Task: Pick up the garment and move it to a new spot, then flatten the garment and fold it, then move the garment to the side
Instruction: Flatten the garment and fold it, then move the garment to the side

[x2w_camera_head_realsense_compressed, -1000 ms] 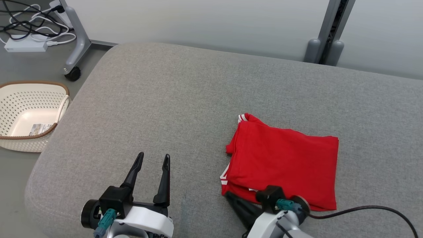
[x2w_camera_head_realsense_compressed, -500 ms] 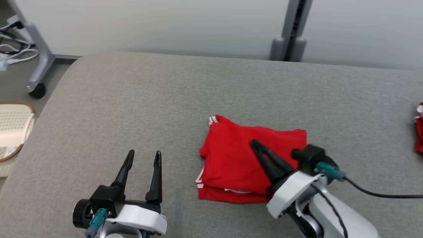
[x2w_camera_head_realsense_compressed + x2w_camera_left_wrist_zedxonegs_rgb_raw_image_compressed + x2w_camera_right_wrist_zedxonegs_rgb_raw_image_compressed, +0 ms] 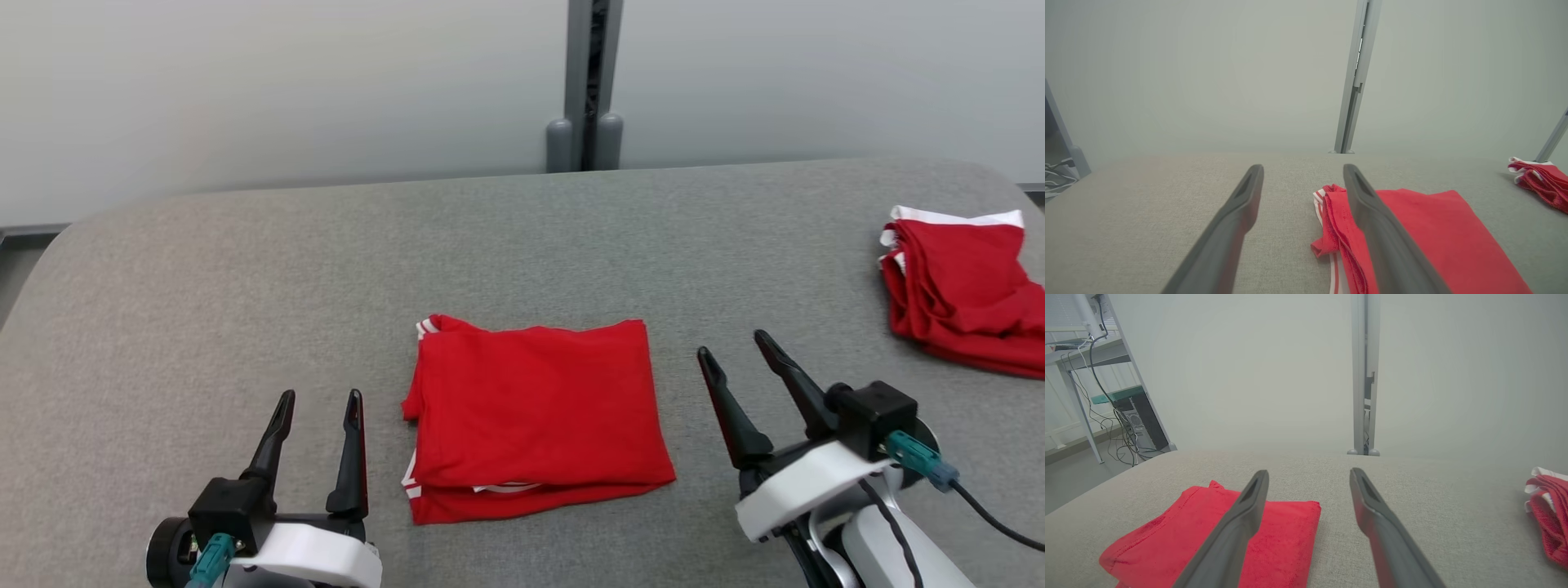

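At the bottom of the head view, the left gripper (image 3: 321,394) is hovering at the lower left. Its two dark fingers are standing apart with nothing between them. The right gripper (image 3: 732,343) is hanging at the lower right, its fingers likewise spread wide and gripping nothing. Both are pointing up the frame over the grey cushion (image 3: 245,286). Bare grey fabric is lying open around them: a wide stretch is running from the left gripper to the cushion's rounded left edge, and a narrower one is reaching right of the right gripper.

The garment (image 3: 535,408) is lying flat in the lower middle of the frame, between the two grippers and touching neither. The left gripper's inner finger is standing just beside its left edge. It is showing bright red, folded into a rough rectangle of stacked layers with a smooth top. White striped trim is peeking out at its upper left corner and along its lower left edge, where the cloth is bunching slightly.

Beyond it a broad band of bare cushion is stretching to the far edge, which is curving across the upper middle. A second red garment (image 3: 959,294) with white trim is lying crumpled at the right, near the cushion's rounded corner. Behind the cushion a pale wall (image 3: 286,98) is rising, with a grey post (image 3: 589,82) at top centre. At the left of the right wrist view, a dark box (image 3: 1145,420) is standing under a desk frame, and the print on its sticker is too small to read.
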